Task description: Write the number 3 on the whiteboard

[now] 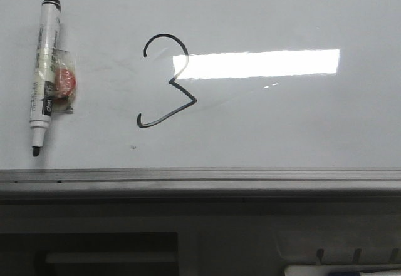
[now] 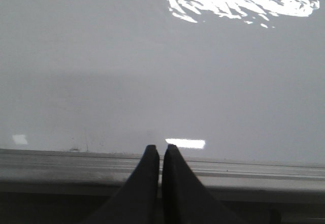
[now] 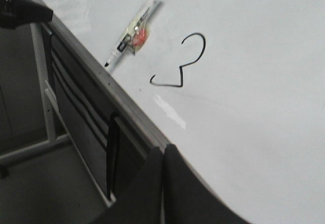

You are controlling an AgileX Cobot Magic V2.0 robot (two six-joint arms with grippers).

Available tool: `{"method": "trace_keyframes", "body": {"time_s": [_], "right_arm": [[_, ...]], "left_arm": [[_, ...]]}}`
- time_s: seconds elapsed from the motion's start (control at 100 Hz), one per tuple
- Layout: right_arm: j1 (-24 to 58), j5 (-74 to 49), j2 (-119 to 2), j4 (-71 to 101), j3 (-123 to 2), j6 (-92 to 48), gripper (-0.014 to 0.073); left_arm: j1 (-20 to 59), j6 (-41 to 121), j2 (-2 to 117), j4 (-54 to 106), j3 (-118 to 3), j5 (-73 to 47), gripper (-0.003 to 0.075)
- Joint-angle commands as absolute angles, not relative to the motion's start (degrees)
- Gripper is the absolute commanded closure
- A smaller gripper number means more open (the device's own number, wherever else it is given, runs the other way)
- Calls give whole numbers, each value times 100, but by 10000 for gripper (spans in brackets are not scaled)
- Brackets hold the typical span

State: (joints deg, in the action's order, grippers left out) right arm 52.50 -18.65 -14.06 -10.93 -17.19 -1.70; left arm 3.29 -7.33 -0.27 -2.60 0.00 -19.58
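A black 3 (image 1: pixel 166 82) stands drawn on the whiteboard (image 1: pixel 282 126).

The 3 sits left of the bright reflection (image 1: pixel 263 64), with an uncapped marker (image 1: pixel 44 76) lying well to its left, tip toward the rail (image 1: pixel 200 176). Left gripper (image 2: pixel 161 150) and right gripper (image 3: pixel 163 153) both have jaws together, holding nothing, by the rail.

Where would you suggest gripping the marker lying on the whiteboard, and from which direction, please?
Probably the bare upper barrel of the marker, between its black end cap and the red piece taped to its side. It lies flat on the whiteboard, tip toward the edge rail, so come straight down from above, fingers closing across the barrel's width.
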Motion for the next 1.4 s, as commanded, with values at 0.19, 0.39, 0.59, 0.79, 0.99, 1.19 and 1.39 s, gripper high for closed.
{"method": "trace_keyframes", "body": {"time_s": [0.19, 0.39, 0.59, 0.79, 0.99, 1.19, 1.39], "right_arm": [[3869, -349, -1498, -1131, -1789, -158, 655], [2014, 54, -1498, -1120, -1643, -158, 655], [721, 354, -1444, -1084, -1363, -158, 655], [84, 550, -916, -947, -678, -158, 655], [-70, 446, -296, -837, -184, -158, 655], [-70, 319, 129, -498, 225, -158, 655], [-70, -563, 150, -498, 212, -158, 655]], "left_arm": [[317, -755, -168, -200, 67, -1711, 741], [317, -755, -168, -200, 67, -1711, 741], [317, -755, -168, -200, 67, -1711, 741], [317, -755, -168, -200, 67, -1711, 741], [317, -755, -168, -200, 67, -1711, 741], [317, -755, -168, -200, 67, -1711, 741], [317, -755, -168, -200, 67, -1711, 741]]}}
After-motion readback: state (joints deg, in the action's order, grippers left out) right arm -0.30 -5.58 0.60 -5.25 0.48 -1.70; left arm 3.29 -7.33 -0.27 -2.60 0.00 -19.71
